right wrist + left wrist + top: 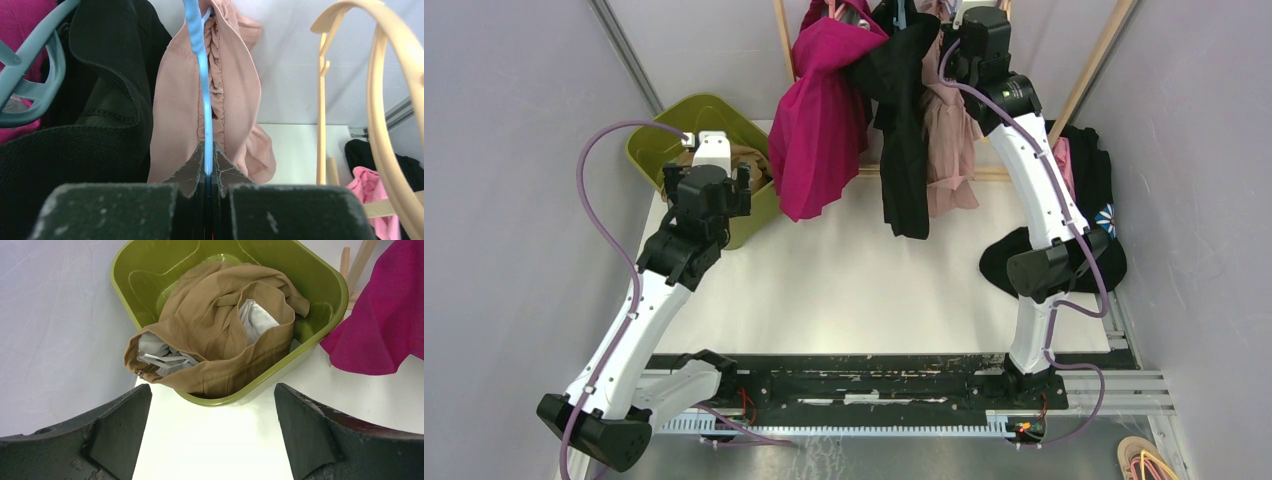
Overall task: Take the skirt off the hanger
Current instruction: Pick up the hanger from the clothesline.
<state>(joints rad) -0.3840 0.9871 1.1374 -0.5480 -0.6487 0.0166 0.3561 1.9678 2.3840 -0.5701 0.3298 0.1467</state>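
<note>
Biggest worry is the crowded rack (1096,62) at the top centre of the overhead view. The black garment (902,130) hangs pressed up between the magenta garment (819,130) and the pink skirt (946,140), so any pull could drag a neighbour along or snag.

The skirt sits bunched round the blue hanger (202,75), mid-frame in the right wrist view. The right gripper (207,150) is pinched tight on that thin hanger, not the fabric, so it might twist or slip out.

The left gripper (212,425) is spread wide and holds nothing, hovering over the green tub (150,270) in the upper half of its view. The tub holds a crumpled tan garment (215,325) with white lining (257,320), slopping over the lower-left rim.
</note>
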